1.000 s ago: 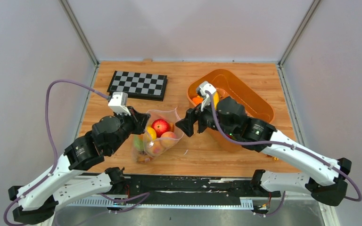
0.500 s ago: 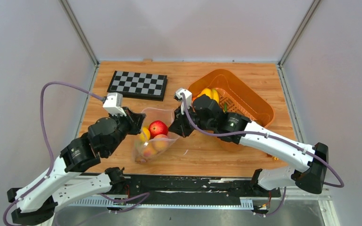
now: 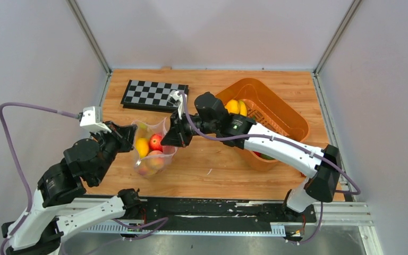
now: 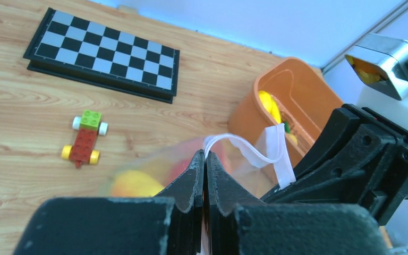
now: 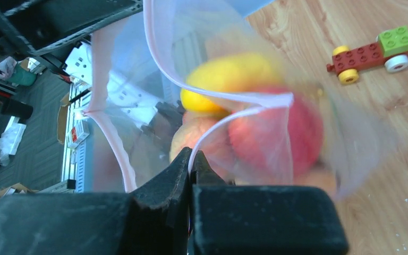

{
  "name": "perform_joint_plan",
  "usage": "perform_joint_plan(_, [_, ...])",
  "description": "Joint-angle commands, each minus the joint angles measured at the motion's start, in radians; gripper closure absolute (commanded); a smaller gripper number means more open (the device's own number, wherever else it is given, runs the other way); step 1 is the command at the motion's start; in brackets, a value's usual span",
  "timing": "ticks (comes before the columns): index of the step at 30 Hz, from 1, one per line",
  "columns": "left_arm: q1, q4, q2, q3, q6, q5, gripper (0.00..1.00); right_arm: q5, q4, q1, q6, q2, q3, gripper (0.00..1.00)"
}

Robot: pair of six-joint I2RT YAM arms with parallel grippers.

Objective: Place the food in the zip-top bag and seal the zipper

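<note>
A: Top view?
B: Zip-top bag (image 3: 150, 129), food (image 3: 143, 147) inside, held between both arms over the bench (image 3: 218, 167), left of centre.
A: Left wrist?
B: Left jaws were pressed together, pinching the zipper (image 4: 244, 151).
A: Right wrist?
B: Right jaws likewise pinched the zipper; red apple (image 5: 276, 133) lay behind the plastic.

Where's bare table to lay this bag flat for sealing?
Free: the bare table toward the near edge, bordered by the zip-top bag on its left and the orange tub on its right. Crowded: behind the bag, where the checkerboard and a block toy lie, and at its mouth, pinched by the left tool and right tool.
</note>
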Motion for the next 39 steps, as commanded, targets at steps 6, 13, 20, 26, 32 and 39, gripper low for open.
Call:
perform_joint_plan(6, [-0.001,0.054,0.048,-0.065,0.002,0.01,0.94,0.172,0.013,-0.02,0.021,-0.043,-0.103,0.95])
perform_joint_plan(13, [0.0,0.128,0.088,-0.202,-0.053,0.072,0.95,0.064,-0.043,-0.15,0.08,-0.052,-0.239,0.89])
perform_joint_plan(20, [-0.001,0.138,0.095,-0.19,-0.017,0.088,0.94,0.092,-0.157,-0.157,-0.034,-0.228,-0.179,0.41])
perform_joint_plan(26, [-0.001,0.162,0.093,-0.203,-0.027,0.11,0.94,0.518,-0.18,-0.166,-0.152,-0.4,-0.254,0.22])
perform_joint_plan(32, [-0.001,0.185,0.099,-0.211,-0.034,0.141,0.94,0.775,-0.126,-0.325,-0.174,-0.425,-0.359,0.08])
perform_joint_plan(39, [0.0,0.185,0.095,-0.209,-0.043,0.155,0.94,0.526,-0.08,-0.584,-0.114,-0.201,-0.343,0.16])
